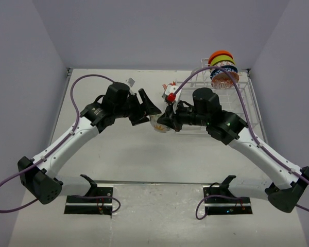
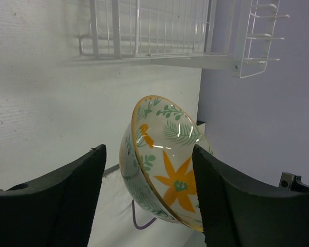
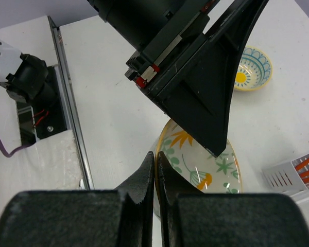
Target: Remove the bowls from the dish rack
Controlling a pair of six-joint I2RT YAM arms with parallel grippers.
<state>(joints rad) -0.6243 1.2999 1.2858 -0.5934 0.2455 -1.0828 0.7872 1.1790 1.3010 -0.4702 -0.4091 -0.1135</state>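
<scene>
Gleaming glassy round floral bowl [image 2: 165, 164]

A yellow-rimmed leaf-patterned bowl [image 2: 165, 164] tilts steeply near the white dish rack [image 2: 216, 60], which holds stacked bowls [image 1: 222, 66].

The white table [image 1: 118, 154] carries the dish rack [image 2: 216, 62] and a blue-patterned bowl [image 3: 252, 68].
</scene>
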